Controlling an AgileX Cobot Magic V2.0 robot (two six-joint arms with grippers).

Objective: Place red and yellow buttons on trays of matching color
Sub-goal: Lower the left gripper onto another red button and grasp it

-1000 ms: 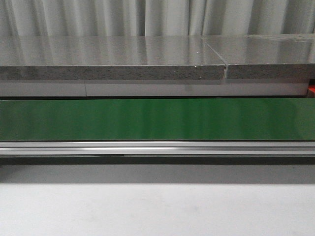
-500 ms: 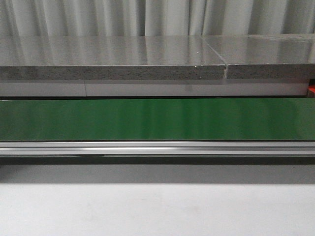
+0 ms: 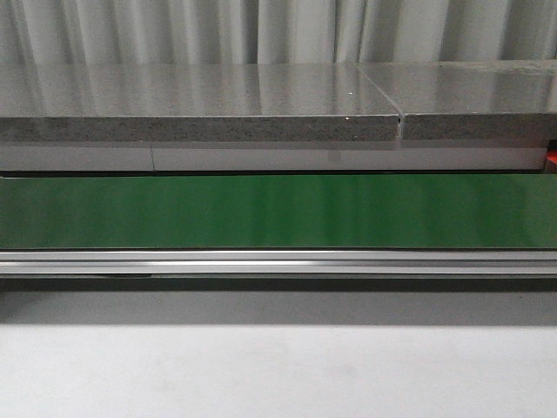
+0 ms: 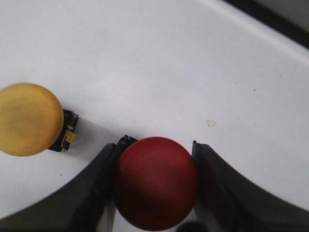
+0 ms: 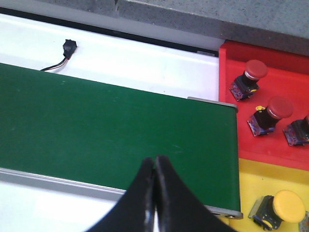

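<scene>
In the left wrist view a red button [image 4: 155, 181] hangs just above the white table, and my left gripper [image 4: 154, 147] is shut on its cap with a dark finger pressed against each side. A yellow button [image 4: 28, 119] lies on the table just beside it, untouched. In the right wrist view my right gripper [image 5: 155, 159] is shut and empty, hovering over the green belt [image 5: 96, 121]. Beyond the belt's end the red tray [image 5: 231, 63] holds three red buttons [image 5: 250, 75], and the yellow tray [image 5: 251, 183] holds a yellow button [image 5: 282, 208]. Neither gripper shows in the front view.
The front view shows the green conveyor belt [image 3: 278, 211] with its aluminium rail [image 3: 278, 261], a grey stone slab [image 3: 200, 104] behind and white table in front. A small black connector on a wire [image 5: 69, 48] lies past the belt.
</scene>
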